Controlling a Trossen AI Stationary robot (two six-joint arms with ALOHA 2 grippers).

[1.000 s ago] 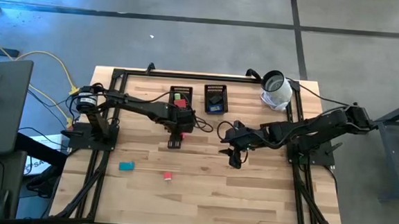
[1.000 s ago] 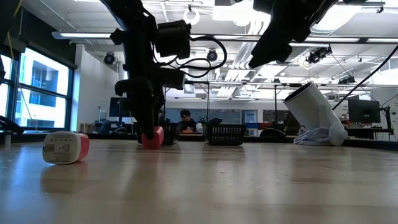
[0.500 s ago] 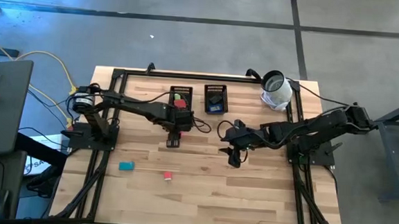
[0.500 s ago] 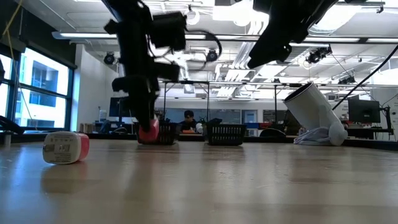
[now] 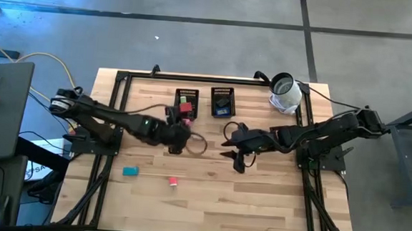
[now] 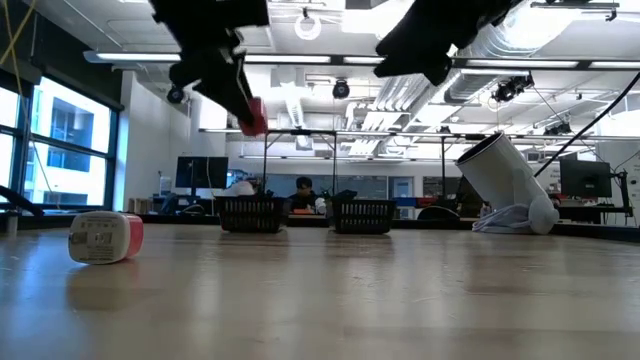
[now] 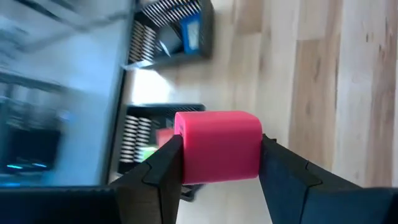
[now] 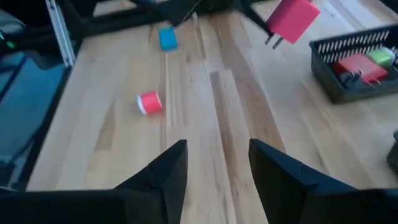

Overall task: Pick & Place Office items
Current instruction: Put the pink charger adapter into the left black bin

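Plug (image 7: pixel 219 146), frame centre, sits clamped flat-sided between left gripper (image 7: pixel 221 163) fingers; rigid, light, probably slick plastic. Right gripper (image 8: pixel 214 163) hangs open, empty.

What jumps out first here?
The left gripper holds a pink-red block in the air, just in front of the left mesh tray. The right gripper hangs open at mid-table. A teal piece and a small red piece lie loose on the near boards.
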